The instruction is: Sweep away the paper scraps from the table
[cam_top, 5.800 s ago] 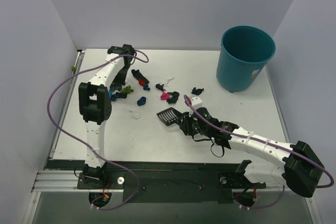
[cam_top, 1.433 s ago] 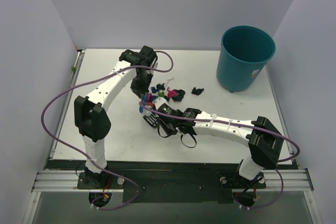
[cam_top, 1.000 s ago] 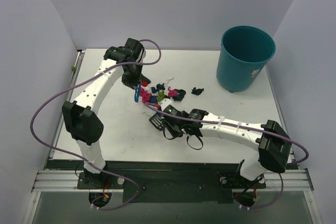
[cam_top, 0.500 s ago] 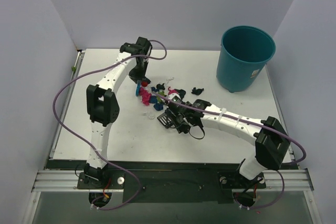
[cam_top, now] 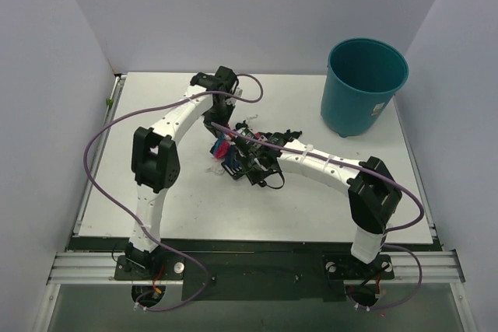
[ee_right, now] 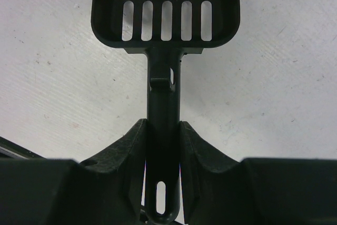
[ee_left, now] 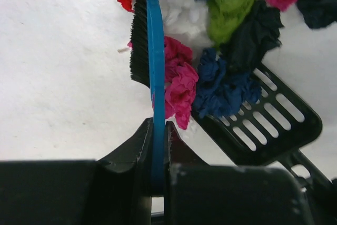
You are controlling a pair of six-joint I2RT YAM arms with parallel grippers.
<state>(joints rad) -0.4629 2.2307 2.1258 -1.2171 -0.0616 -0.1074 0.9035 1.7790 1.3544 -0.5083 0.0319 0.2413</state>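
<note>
Near the middle of the table [cam_top: 327, 207], the paper scraps [ee_left: 181, 85] lie bunched in one heap of red, white, green, pink, dark blue and black bits. The left gripper [ee_left: 158, 130] is clamped tight on the flat handle of the blue brush [ee_left: 155, 51], which it holds edge-on. The black bristles face away from the heap, and pink scraps lie right against the brush's blue spine. The right gripper [ee_right: 163, 130] is closed around the handle of the black slotted scoop [ee_right: 166, 9], whose pan rests flat on the table with its mouth toward the heap. Dark blue scraps sit on the front lip of the pan, and more of the heap lies just beyond it. A teal bin [cam_top: 364, 83] stands at the far right corner of the table, well apart from the scraps.
</note>
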